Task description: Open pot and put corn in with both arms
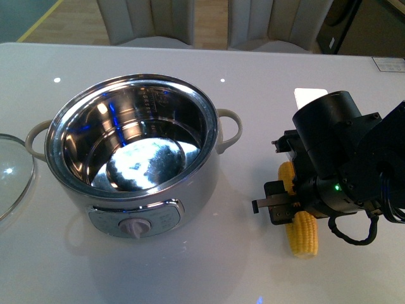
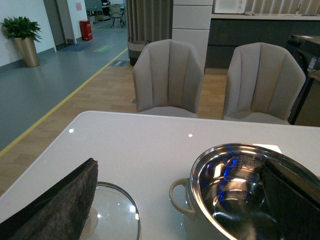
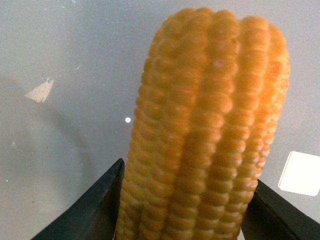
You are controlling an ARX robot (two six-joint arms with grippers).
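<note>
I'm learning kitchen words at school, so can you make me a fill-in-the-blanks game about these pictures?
The glass ___ lies on the table, left of the pot.
Inside, the pot is ___.
The right gripper has its fingers either side of the yellow ___.
Missing words: lid, empty, corn.

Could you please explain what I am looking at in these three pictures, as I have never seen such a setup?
This is a two-armed robot at a white table. One picture looks forward from its body; the other two come from cameras on its wrists. On the table are an open pot, its glass lid beside it, and a corn cob. The right claw appears closed on the corn cob, which lies on the table. The left claw is open and empty, held high above the table.
</note>
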